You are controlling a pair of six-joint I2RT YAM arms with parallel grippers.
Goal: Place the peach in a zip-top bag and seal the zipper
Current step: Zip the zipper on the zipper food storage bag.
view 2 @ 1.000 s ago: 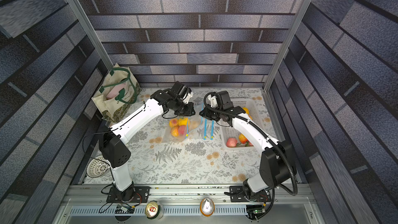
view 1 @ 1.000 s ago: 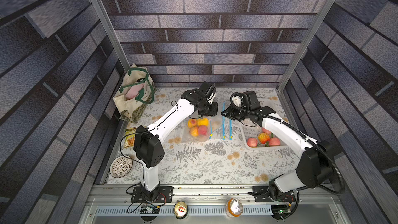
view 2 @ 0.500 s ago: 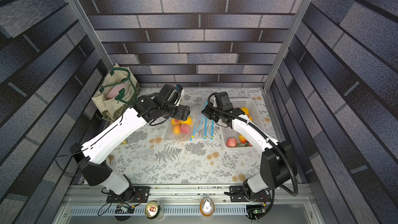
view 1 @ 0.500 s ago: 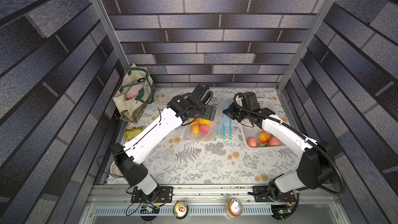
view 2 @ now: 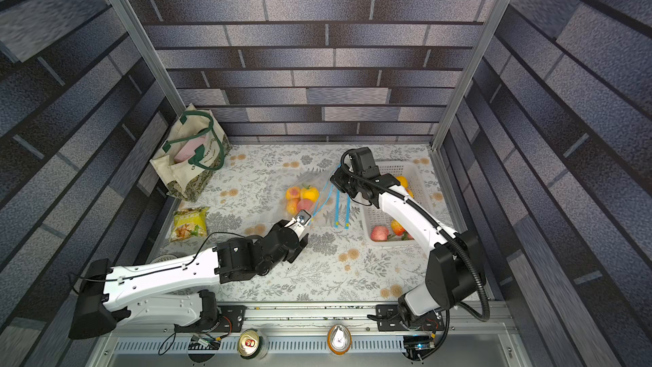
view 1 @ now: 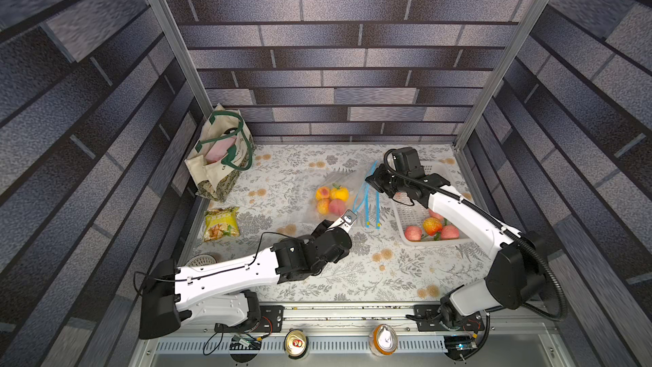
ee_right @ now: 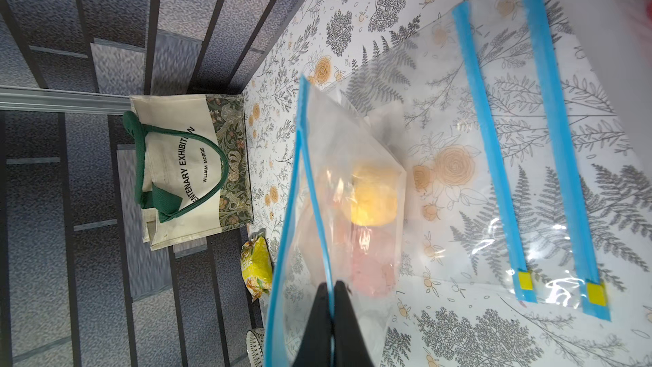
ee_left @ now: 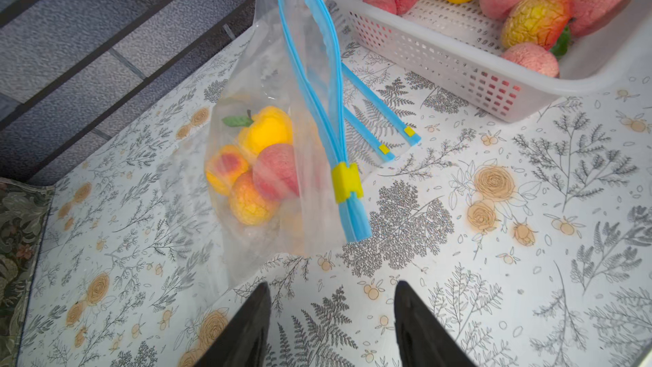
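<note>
Both top views look steeply down from high in front onto the whole floral-print tabletop (view 1: pixel 388 277) (view 2: pixel 335 277); both wrist views closely share the clear blue-zippered plastic bag (ee_left: pixel 268 75) (ee_right: pixel 338 206).

Middle of bench (view 1: pixel 388 277): zip-top bag (view 1: pixel 338 185), with the peach (view 1: pixel 337 206) and other fruit (view 1: pixel 339 193) inside.
Right of it: two spare bags (view 1: pixel 377 206) lying flat, then the basket (ee_left: pixel 441 61) holding more fruit.
Back left corner: tote bag (view 1: pixel 220 160), upright.
Left edge, before the tote bag: snack packet (view 1: pixel 221 224).
Front rail (view 1: pixel 352 308), off the bench: two cans (view 1: pixel 295 342) side by side.
</note>
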